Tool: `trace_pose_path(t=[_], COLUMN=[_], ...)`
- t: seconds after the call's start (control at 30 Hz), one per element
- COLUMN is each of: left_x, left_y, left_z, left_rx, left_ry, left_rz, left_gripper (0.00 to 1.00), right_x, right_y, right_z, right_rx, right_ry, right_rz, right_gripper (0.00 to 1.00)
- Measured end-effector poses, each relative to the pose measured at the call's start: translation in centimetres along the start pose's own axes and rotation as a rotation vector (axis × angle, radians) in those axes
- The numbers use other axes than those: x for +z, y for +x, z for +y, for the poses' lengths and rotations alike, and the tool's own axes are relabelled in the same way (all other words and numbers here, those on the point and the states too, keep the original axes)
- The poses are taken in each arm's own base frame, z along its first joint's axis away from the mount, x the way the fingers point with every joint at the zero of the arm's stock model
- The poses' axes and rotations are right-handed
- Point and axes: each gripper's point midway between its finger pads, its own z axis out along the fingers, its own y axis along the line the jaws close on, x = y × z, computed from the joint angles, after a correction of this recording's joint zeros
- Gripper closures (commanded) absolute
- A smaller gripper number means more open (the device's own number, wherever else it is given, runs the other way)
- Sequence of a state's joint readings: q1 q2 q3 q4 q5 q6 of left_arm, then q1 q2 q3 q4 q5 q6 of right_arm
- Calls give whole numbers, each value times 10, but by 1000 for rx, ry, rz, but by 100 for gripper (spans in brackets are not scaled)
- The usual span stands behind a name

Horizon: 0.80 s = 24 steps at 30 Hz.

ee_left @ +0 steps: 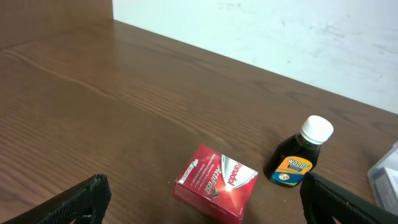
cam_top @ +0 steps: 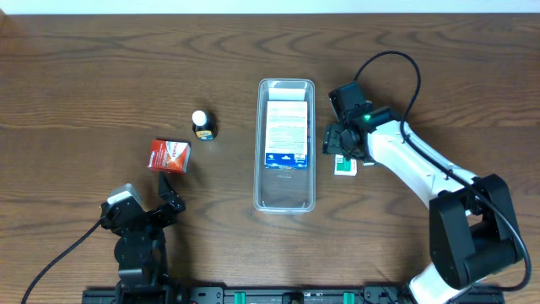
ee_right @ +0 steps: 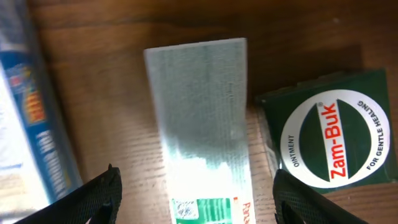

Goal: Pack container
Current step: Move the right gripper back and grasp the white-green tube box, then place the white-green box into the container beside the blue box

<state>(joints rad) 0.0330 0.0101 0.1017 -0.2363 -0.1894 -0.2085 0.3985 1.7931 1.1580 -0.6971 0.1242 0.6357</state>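
Overhead looks straight down on the whole table (cam_top: 84, 67). Left wrist sits low at the near left, facing far — sharing the red box (ee_left: 216, 183) and bottle (ee_left: 301, 155) with overhead. Right wrist looks down, very close — sharing the white box (ee_right: 202, 124) right of the container (cam_top: 257, 143).

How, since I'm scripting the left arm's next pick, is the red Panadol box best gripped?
Grip the red box across its narrower width, on the two long side faces, coming straight down from above. It lies flat with its broad printed face up, so only the thin sides offer opposing surfaces. Nothing touches those sides, and the bottle stands apart from it.
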Motion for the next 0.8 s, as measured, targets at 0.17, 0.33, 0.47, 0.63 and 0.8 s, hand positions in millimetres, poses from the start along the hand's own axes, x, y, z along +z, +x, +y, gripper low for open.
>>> trace_pose_path(t=[0.17, 0.33, 0.47, 0.63, 0.8], left_x=[0, 0, 0, 0, 0], left_y=[0, 0, 0, 0, 0], left_z=[0, 0, 0, 0, 0], left_rx=[0, 0, 0, 0, 0], left_ry=[0, 0, 0, 0, 0], left_rz=[0, 0, 0, 0, 0], left_gripper=[2, 2, 2, 2, 2], right_x=[26, 39, 38, 25, -35], right_y=[5, 7, 6, -1, -26], right_z=[0, 1, 0, 0, 9], right_rx=[30, 36, 36, 19, 0], right_ry=[25, 34, 38, 29, -68], right_rz=[32, 43, 38, 1, -139], right_gripper=[32, 46, 53, 52, 53])
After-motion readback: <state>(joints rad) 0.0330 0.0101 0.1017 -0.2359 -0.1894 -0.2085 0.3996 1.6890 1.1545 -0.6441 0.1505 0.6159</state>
